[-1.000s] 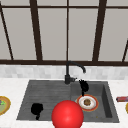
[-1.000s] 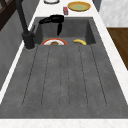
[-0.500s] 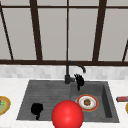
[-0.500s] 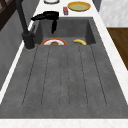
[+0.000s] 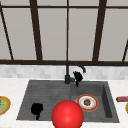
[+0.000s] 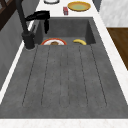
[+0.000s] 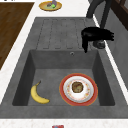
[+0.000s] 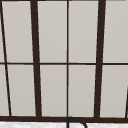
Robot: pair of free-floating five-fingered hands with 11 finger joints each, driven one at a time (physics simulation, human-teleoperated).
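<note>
Far left on my front view there's a yellow plate [image 5: 3,105] on the tabletop [image 5: 10,87], at about 9 o'clock from the sink [image 5: 45,90]. Next over, my left hand [image 5: 36,109] just hangs above the drainboard at roughly 7 o'clock; it looks balled up, but honestly I can't tell what the fingers are doing. A big red ball [image 5: 67,115] sits at 6 o'clock, right at the front edge.

Middle: the faucet [image 5: 68,75] stands at 12 o'clock, and my right hand [image 5: 78,76] is just beside it, under the spout. From the right side view the hand [image 7: 96,35] lies flat with fingers relaxed, one finger pointing down over the basin's back rim, gripping nothing.

In the basin, a red-rimmed plate [image 7: 78,89] with something brown on it lies at the hand's 5 o'clock, with a banana [image 7: 38,95] near it. Far right, a small red can [image 5: 122,99] lies on the tabletop at 3 o'clock.
</note>
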